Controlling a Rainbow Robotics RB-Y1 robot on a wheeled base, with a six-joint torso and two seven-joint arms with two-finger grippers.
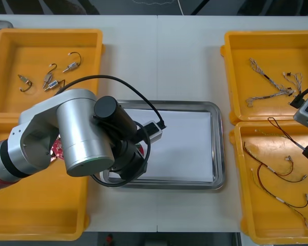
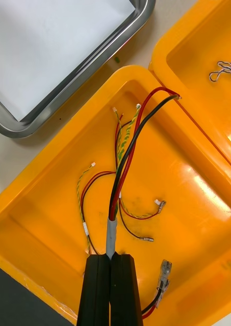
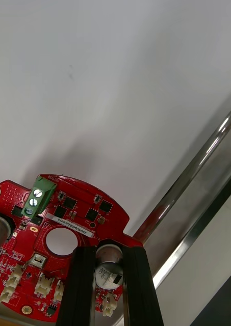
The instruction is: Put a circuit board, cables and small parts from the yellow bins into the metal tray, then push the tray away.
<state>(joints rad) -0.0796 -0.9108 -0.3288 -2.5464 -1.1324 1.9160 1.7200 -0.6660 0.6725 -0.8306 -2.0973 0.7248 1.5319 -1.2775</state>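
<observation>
Left gripper (image 3: 109, 254) clamped on round red circuit board (image 3: 90, 204), metal tray (image 3: 197, 165) beneath: lower, release. Right gripper (image 2: 111, 260) pinching red-black cable (image 2: 127, 153).

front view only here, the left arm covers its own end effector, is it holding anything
Observer: Yes. The left end effector is shut on a round red circuit board, over the metal tray's white inside, near its rim.
Operator: and the right one, it's cut off at my edge
Observer: The right end effector is shut on a red and black cable, above the nearer yellow bin on the right.
</observation>
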